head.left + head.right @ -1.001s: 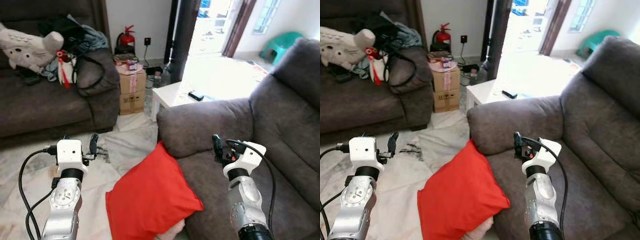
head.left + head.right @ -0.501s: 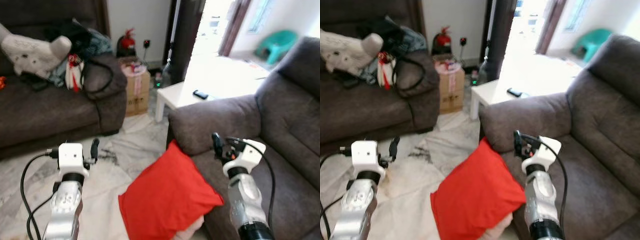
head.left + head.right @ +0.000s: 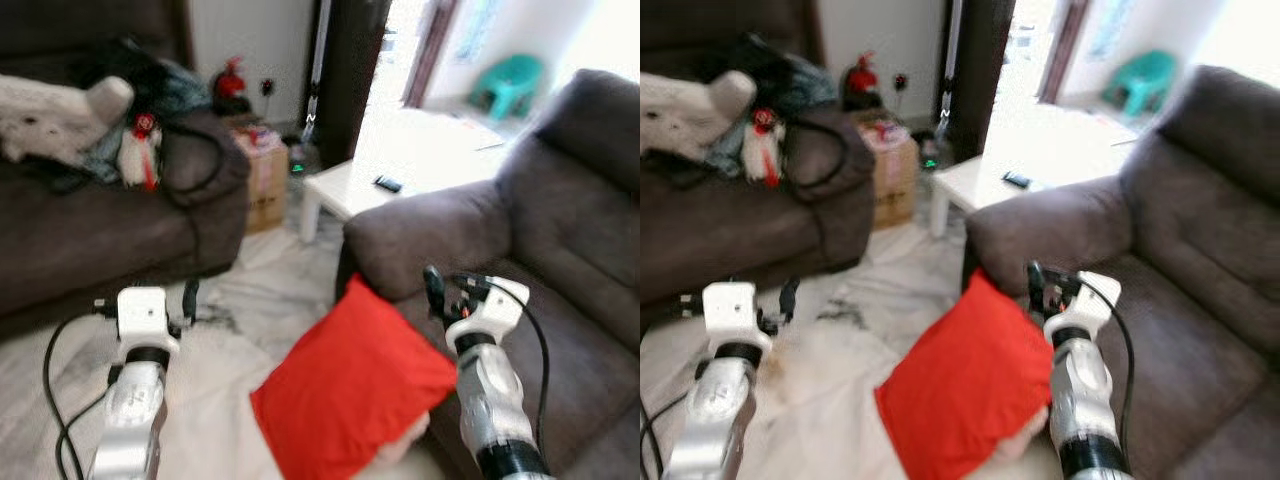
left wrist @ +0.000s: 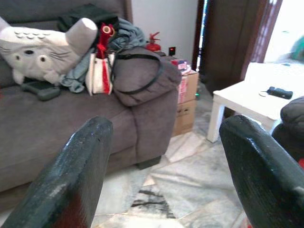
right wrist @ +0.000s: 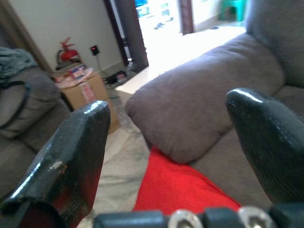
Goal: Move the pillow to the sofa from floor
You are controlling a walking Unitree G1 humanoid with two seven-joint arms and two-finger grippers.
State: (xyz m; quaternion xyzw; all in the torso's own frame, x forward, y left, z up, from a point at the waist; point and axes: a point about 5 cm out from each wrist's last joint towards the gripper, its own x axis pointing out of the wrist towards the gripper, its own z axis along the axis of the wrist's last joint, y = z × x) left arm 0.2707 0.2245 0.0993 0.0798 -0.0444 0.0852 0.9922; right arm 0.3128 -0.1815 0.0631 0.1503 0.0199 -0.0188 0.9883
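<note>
A red pillow (image 3: 350, 395) leans on the pale floor against the front of the grey-brown sofa (image 3: 560, 260) on my right; in the right wrist view the red pillow (image 5: 183, 190) lies just below that sofa's armrest (image 5: 199, 109). My right gripper (image 3: 433, 291) is raised over the pillow's upper right corner, without touching it, and its fingers are spread with nothing between them. My left gripper (image 3: 188, 300) is held up over the floor, left of the pillow and apart from it, also open and empty. Both eye views are blurred.
A second dark sofa (image 3: 90, 230) at the left carries a white plush toy (image 3: 55, 105), bags and clothes. Beside it stand a cardboard box (image 3: 265, 180) and a fire extinguisher (image 3: 230, 80). A low white table (image 3: 380, 185) with a remote stands behind the armrest.
The whole picture has shifted and blurred, so the camera has moved: pillow and right sofa now sit further right and nearer. Both arms keep the same raised pose, fingers still apart.
</note>
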